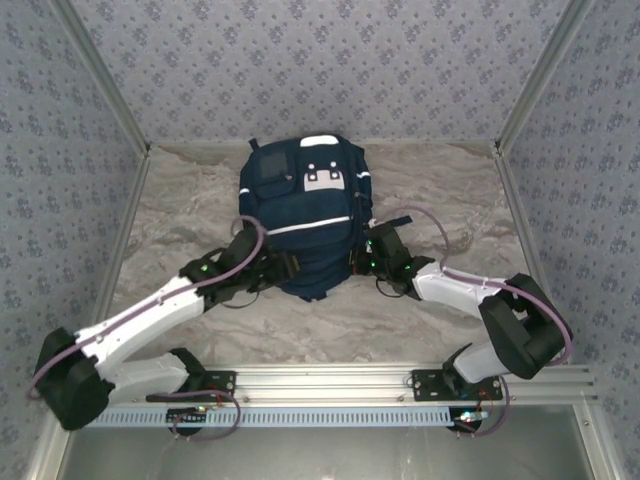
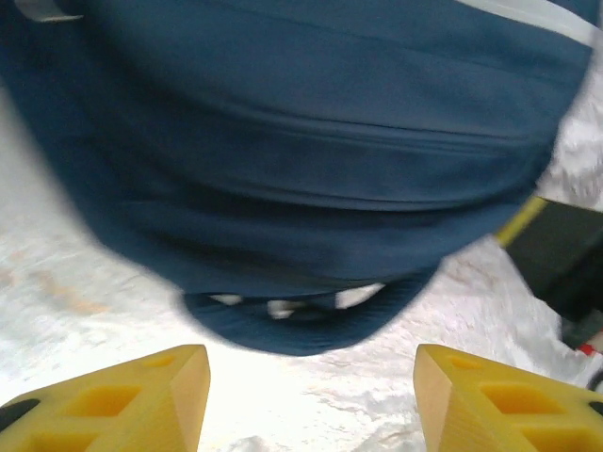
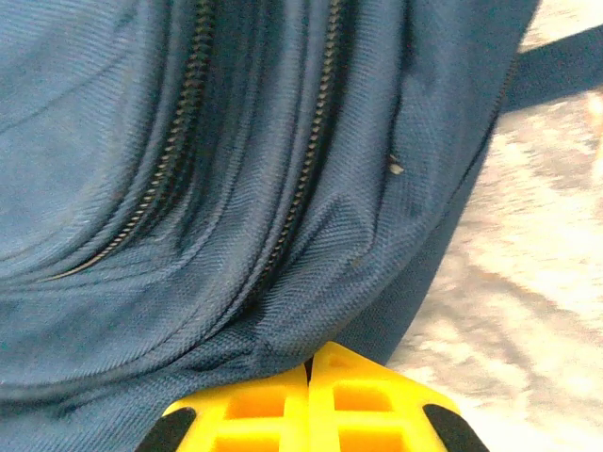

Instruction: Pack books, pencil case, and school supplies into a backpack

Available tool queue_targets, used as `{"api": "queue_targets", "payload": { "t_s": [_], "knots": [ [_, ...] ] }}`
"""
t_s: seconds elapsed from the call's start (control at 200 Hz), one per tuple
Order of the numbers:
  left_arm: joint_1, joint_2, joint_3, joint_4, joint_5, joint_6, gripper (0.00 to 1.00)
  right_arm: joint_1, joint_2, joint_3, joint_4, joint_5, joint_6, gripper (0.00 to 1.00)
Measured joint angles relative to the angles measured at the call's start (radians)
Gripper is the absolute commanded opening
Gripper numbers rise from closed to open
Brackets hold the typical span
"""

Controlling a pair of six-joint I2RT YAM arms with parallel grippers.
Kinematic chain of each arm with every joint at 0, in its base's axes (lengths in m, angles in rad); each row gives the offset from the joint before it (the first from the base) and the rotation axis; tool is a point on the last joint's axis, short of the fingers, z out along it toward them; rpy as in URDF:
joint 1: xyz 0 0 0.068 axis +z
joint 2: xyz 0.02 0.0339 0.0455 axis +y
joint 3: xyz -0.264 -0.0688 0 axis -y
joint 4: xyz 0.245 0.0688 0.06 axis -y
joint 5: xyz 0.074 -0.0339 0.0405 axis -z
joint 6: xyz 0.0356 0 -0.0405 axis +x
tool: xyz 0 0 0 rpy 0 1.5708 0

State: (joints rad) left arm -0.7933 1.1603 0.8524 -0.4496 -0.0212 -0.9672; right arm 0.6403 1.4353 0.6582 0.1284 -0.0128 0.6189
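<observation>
The navy backpack [image 1: 300,210] lies flat in the middle of the table, with its white stripe and white patch facing up. My left gripper [image 1: 283,270] is at its lower left corner. In the left wrist view its yellow fingers [image 2: 179,386] stand well apart over bare table, just short of the backpack's [image 2: 301,141] bottom edge, and hold nothing. My right gripper [image 1: 358,262] is at the lower right side. Its fingers are shut together, with nothing between them and the backpack fabric [image 3: 283,320] against their tips, beside two zippers. The books, pencil case and school supplies are out of view.
The marbled tabletop [image 1: 200,190] is walled by patterned panels at the back and both sides. A metal rail [image 1: 330,385] carrying the arm bases runs along the near edge. A backpack strap [image 3: 556,61] trails onto the table to the right.
</observation>
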Motion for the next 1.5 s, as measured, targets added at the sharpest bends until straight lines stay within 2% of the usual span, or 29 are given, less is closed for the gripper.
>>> {"api": "queue_targets", "payload": {
  "t_s": [0.08, 0.215, 0.33, 0.5, 0.61, 0.734, 0.809, 0.904, 1.144, 1.384, 1.444, 1.499],
  "knots": [
    [-0.042, 0.110, 0.109, -0.005, -0.015, 0.104, 0.58, 0.019, 0.000, -0.002, 0.012, -0.013, 0.021, 0.00],
    [-0.103, 0.295, 0.248, -0.011, -0.037, 0.369, 0.58, 0.031, 0.000, -0.002, 0.021, -0.034, 0.043, 0.00],
    [-0.135, 0.391, 0.266, -0.014, -0.047, 0.560, 0.57, 0.028, 0.000, -0.002, 0.023, -0.060, 0.055, 0.00],
    [-0.138, 0.469, 0.266, -0.011, -0.077, 0.724, 0.55, 0.008, 0.000, -0.006, 0.032, -0.101, 0.073, 0.00],
    [-0.139, 0.499, 0.267, 0.003, -0.107, 0.778, 0.50, -0.006, 0.000, -0.026, 0.058, -0.126, 0.085, 0.00],
    [-0.142, 0.521, 0.267, 0.018, -0.130, 0.821, 0.39, -0.020, 0.002, -0.051, 0.101, -0.152, 0.108, 0.00],
    [-0.145, 0.534, 0.269, 0.022, -0.154, 0.837, 0.36, -0.026, 0.008, -0.060, 0.121, -0.164, 0.119, 0.00],
    [-0.154, 0.521, 0.258, 0.042, -0.176, 0.852, 0.37, -0.029, 0.013, -0.066, 0.142, -0.174, 0.130, 0.00],
    [-0.156, 0.373, 0.177, 0.159, -0.216, 0.938, 0.50, -0.031, 0.013, -0.069, 0.169, -0.198, 0.140, 0.00],
    [-0.156, 0.489, 0.211, 0.192, -0.220, 0.975, 0.51, -0.042, 0.021, -0.074, 0.188, -0.218, 0.153, 0.00],
    [-0.156, 0.529, 0.222, 0.192, -0.230, 0.979, 0.46, -0.047, 0.023, -0.077, 0.188, -0.220, 0.156, 0.00],
    [-0.156, 0.554, 0.237, 0.191, -0.239, 0.977, 0.34, -0.051, 0.027, -0.083, 0.189, -0.220, 0.157, 0.00]
  ]
}}
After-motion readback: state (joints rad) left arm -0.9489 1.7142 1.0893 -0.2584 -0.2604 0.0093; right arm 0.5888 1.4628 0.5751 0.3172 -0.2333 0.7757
